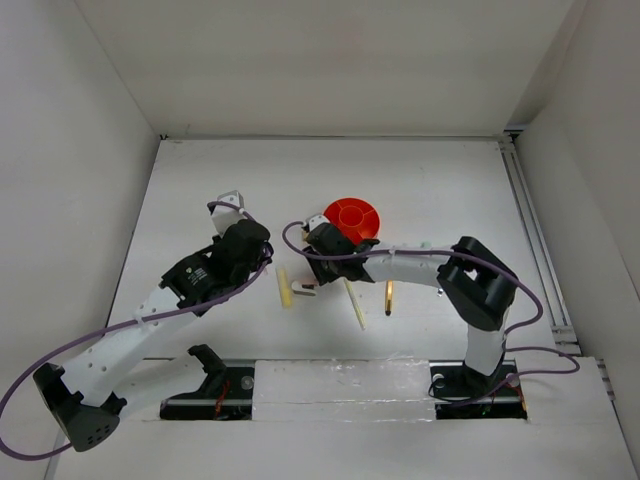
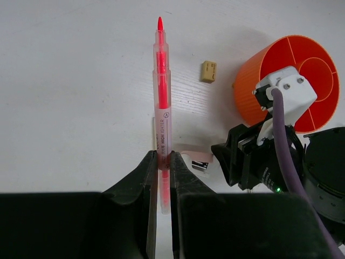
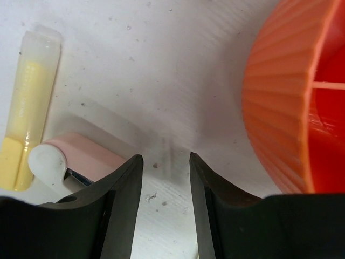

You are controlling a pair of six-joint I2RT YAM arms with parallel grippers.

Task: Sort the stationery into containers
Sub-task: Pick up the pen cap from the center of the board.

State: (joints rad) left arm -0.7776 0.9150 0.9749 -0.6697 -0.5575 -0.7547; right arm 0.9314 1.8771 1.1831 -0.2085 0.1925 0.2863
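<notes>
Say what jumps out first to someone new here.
The orange organiser, mid-table, is the brightest thing in the overhead view. Next, the pink pen clamped in the left gripper, tip pointing away. The right gripper hangs open over the table, between the stapler and the organiser.

— What sort of place is this?
— A robotics lab cell. A white worktop (image 1: pixel 200 180) is boxed in by plain white panels (image 1: pixel 60 150), with the left arm (image 1: pixel 130 330) and right arm (image 1: pixel 480 290) bolted at its near edge, purple cables (image 2: pixel 282 135) and a metal rail (image 1: pixel 535 240).
</notes>
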